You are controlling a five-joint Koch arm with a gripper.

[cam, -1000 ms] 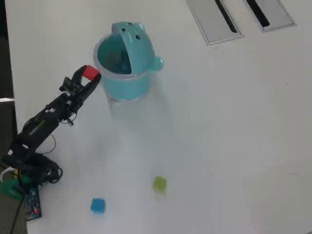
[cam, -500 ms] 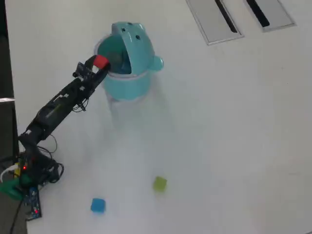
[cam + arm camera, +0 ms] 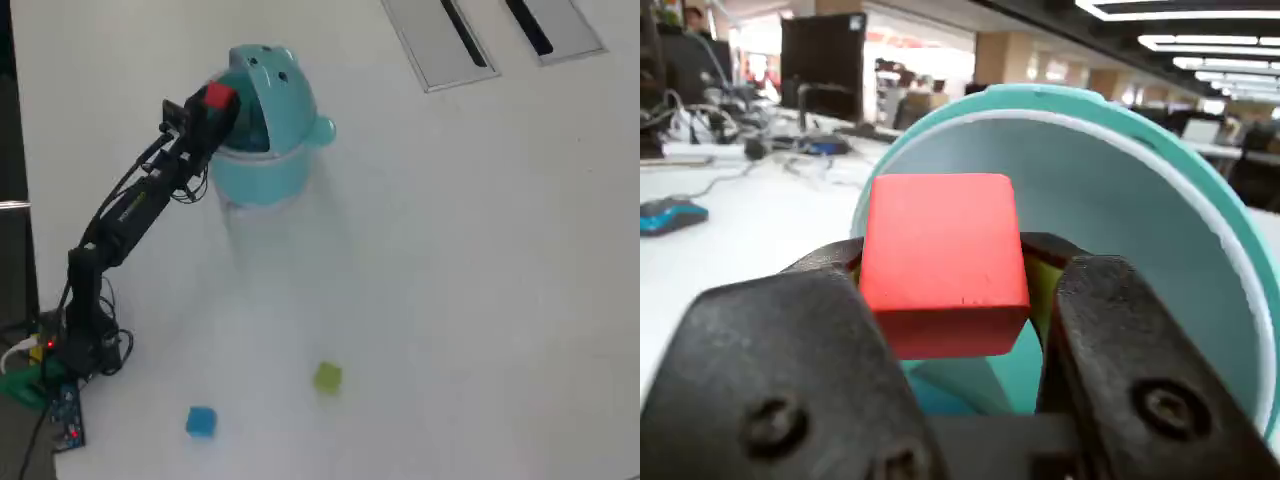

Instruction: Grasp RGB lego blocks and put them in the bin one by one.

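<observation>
Wrist view: my gripper point(image 3: 945, 300) clamps the red block point(image 3: 943, 262) at the teal bin point(image 3: 1200, 190) mouth. Only the overhead view shows the yellow-green block point(image 3: 327, 377) and blue block point(image 3: 201, 421), well apart from the bin on the table point(image 3: 480, 280).

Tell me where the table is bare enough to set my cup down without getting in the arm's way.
Widest bare stretch in the overhead view: right of the bin, below the grey slotted panels. Another patch lies between the bin and the yellow-green block. Crowded: the left side, where the gripper holds the red block at the bin, plus the blue block.
</observation>
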